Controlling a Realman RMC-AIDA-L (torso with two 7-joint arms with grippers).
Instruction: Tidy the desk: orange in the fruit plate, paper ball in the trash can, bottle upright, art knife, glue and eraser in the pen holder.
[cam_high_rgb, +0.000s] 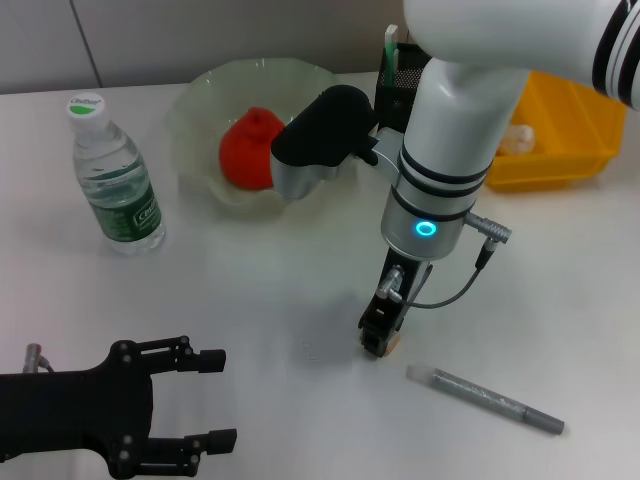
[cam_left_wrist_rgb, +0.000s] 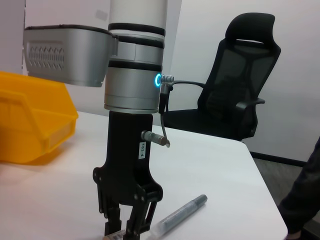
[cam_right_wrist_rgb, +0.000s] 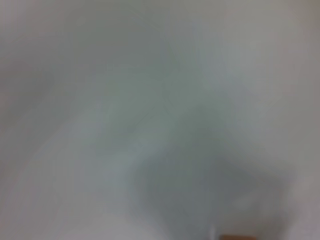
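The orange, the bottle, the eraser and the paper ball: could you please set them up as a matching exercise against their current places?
Things:
1. orange
2. bottle
3. eraser
4. paper ball

Places:
A. inside the yellow trash can
B. standing upright on the desk
C. at the tips of the right gripper, on the desk
D. in the pale-green fruit plate

Pairs: 1-D, 2-B, 3-C, 4-A

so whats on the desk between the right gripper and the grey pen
Nothing: in the head view the desk is bare between the right gripper, down at the eraser, and the grey pen. The left wrist view shows that gap bare too.
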